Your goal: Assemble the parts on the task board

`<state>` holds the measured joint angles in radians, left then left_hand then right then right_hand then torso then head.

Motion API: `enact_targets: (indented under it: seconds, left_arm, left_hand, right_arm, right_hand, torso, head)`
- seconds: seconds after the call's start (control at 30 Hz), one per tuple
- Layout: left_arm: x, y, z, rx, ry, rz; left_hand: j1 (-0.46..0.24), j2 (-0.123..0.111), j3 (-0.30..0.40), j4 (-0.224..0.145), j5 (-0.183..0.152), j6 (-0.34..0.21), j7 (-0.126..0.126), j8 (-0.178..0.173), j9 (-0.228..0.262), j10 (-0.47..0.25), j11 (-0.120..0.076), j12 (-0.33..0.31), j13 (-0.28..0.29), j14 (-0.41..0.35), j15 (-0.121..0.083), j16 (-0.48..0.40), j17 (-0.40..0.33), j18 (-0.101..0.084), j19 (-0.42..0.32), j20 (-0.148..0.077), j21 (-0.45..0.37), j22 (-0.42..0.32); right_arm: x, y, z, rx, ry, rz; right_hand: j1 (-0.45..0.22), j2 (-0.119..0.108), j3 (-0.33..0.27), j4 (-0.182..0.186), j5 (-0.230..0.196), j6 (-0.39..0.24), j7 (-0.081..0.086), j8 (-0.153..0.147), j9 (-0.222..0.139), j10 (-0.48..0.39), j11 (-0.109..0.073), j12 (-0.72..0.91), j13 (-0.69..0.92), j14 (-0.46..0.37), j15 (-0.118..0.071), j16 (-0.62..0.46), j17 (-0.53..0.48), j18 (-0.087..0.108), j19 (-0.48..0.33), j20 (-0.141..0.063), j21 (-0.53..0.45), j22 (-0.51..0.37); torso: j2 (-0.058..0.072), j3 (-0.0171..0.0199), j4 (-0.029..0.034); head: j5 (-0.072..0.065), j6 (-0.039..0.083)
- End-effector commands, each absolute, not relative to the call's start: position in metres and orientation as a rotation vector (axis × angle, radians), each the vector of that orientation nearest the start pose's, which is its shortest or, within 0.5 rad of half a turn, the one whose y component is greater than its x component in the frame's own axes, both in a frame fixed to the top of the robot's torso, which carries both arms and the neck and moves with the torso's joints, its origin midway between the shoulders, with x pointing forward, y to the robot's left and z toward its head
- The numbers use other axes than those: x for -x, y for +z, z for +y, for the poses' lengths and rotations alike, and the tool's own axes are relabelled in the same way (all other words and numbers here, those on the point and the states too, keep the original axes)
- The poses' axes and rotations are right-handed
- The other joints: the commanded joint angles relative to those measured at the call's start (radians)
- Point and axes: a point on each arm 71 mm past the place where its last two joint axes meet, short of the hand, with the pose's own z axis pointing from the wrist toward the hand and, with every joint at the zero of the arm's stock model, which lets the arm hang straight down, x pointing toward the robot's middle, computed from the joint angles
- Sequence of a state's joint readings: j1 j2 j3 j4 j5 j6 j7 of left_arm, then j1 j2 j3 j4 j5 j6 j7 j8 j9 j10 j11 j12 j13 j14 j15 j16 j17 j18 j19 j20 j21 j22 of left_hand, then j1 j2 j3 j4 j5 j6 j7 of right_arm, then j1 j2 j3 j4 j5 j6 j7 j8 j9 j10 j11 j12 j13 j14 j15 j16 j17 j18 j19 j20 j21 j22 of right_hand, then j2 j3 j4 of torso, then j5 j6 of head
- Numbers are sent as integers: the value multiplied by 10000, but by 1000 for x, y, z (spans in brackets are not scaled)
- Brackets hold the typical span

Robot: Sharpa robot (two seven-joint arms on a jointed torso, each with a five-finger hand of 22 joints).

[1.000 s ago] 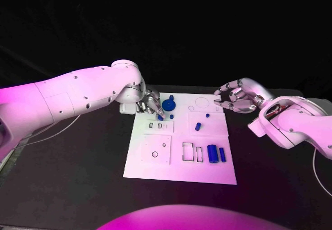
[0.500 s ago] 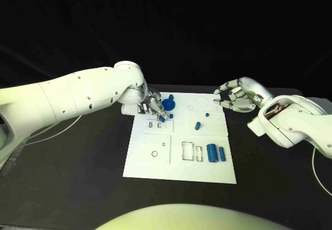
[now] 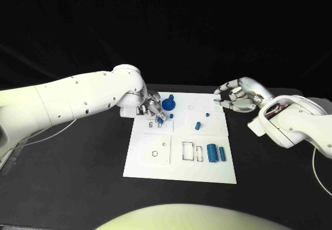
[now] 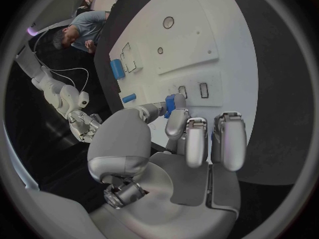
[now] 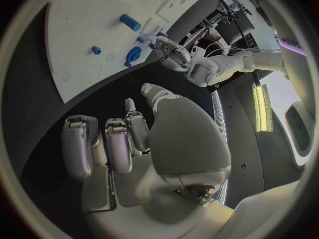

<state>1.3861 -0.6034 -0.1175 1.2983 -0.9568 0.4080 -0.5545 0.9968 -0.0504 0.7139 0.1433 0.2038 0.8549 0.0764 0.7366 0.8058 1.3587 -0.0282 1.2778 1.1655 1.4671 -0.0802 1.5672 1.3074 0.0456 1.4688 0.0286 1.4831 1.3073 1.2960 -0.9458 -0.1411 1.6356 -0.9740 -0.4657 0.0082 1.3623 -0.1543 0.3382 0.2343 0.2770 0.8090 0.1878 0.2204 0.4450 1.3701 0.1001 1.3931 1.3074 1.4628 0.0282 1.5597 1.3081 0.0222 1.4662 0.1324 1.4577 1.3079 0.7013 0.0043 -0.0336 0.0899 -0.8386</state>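
Note:
The white task board (image 3: 181, 165) lies in the middle of the black table. My left hand (image 3: 152, 106) hovers over the board's far left part and pinches a small blue piece (image 3: 160, 120) between thumb and finger, just above two small slots (image 3: 159, 125). The left wrist view shows that blue piece (image 4: 173, 102) at the fingertips (image 4: 178, 123), close to the slots (image 4: 203, 90). My right hand (image 3: 235, 97) hangs off the board's far right corner with its fingers curled in on nothing. The right hand (image 5: 119, 143) is well apart from the board (image 5: 73, 21).
Loose on the board are a round blue part (image 3: 169, 103), a small peg (image 3: 207, 115), a short cylinder (image 3: 198, 126) and two larger blue blocks (image 3: 216, 154) beside empty rectangular slots (image 3: 188, 151). A square plate with a hole (image 3: 156, 149) lies at the near left.
My left hand has moved a little nearer to me with the blue piece, closer to the two small slots. The right hand has stayed where it was.

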Motion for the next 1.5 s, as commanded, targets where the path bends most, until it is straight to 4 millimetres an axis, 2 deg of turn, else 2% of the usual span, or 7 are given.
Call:
enact_targets:
  seconds: [0.03, 0.43, 0.93, 1.17, 1.5]
  left_arm:
    - [-525, -182, 160, -310, -3204, 24251]
    - [-517, -194, 161, -552, -2973, 24040]
    - [-512, -198, 158, -678, -3071, 24248]
    - [-511, -199, 158, -688, -3141, 24438]
    - [-510, -199, 158, -676, -3200, 24594]
  left_hand:
    - [-123, 9, 1921, -1897, 26, 404, -336, 39, 15, 67, -8, 37, -13, 1037, -48, 36, 2634, -76, 213, -57, 56, 949]
    - [-139, -4, 1934, -1915, 27, 404, -341, 50, 25, 76, -13, 47, -3, 1037, -53, 36, 2634, -77, 216, -63, 59, 953]
    - [-154, 4, 1948, -1917, 27, 409, -345, 61, 33, 100, -17, 78, 38, 1037, -57, 36, 2634, -79, 220, -67, 63, 961]
    - [-157, 5, 1951, -1919, 26, 410, -346, 64, 35, 108, -18, 89, 53, 1037, -58, 36, 2634, -80, 223, -68, 65, 967]
    - [-202, 28, 1989, -1931, 28, 440, -363, 97, 56, 178, -32, 175, 162, 1037, -71, 36, 2634, -83, 229, -74, 70, 977]
  right_arm:
    - [-469, -163, -223, -2389, 8935, 16329]
    - [-469, -163, -223, -2356, 8946, 16328]
    - [-469, -164, -223, -2335, 8943, 16328]
    - [-469, -164, -223, -2332, 8944, 16336]
    - [-469, -164, -223, -2329, 8941, 16342]
  right_hand:
    - [-66, -45, 14, 32, -34, -41, -39, 34, -9, -6, -22, -24, 637, 966, -66, -64, 2206, 94, 382, -84, -42, 1709]
    - [-66, -45, 14, 32, -34, -41, -39, 34, -9, -6, -22, -24, 637, 966, -66, -64, 2206, 94, 382, -84, -42, 1709]
    - [-66, -45, 14, 32, -34, -41, -39, 34, -9, -6, -22, -24, 637, 966, -66, -64, 2206, 94, 382, -84, -42, 1709]
    - [-70, -47, 23, 36, -28, -36, -42, 48, -11, 6, -24, -14, 647, 965, -68, -67, 2201, 94, 383, -86, -43, 1710]
    - [-70, -47, 23, 36, -28, -36, -42, 48, -11, 6, -24, -14, 647, 965, -68, -67, 2201, 94, 383, -86, -43, 1710]
  torso:
    - [-3, 3, 6]
    - [3, 7, -28]
    - [5, 16, -18]
    - [3, 6, 0]
    - [4, 2, -15]
  head:
    - [8, 1]
    - [32, 0]
    - [20, -29]
    - [10, -40]
    - [25, -38]
